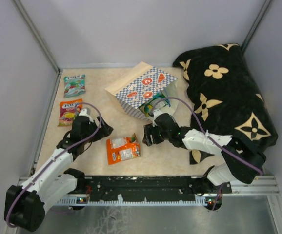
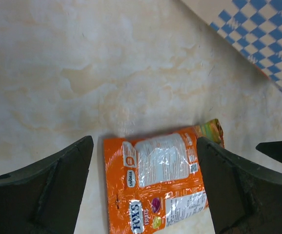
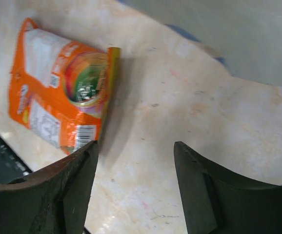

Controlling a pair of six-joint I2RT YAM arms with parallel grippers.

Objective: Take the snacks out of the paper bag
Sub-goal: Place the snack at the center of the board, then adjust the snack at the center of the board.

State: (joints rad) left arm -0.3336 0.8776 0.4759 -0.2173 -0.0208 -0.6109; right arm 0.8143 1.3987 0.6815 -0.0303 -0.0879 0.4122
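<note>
One black cloth (image 1: 229, 92) fills the space to the right of the right gripper (image 1: 148, 135). The bag (image 1: 141, 90) lies on its side just beyond those fingers, mouth toward them, with packets (image 1: 153, 104) showing inside. The right gripper and the left gripper (image 1: 103, 130) both have their fingers spread, holding nothing. An orange packet (image 1: 123, 148) lies flat between the two grippers, nearer the bases. A red packet (image 1: 70, 111) sits just left of the left fingers, and a teal packet (image 1: 74, 85) lies beyond it.
</note>
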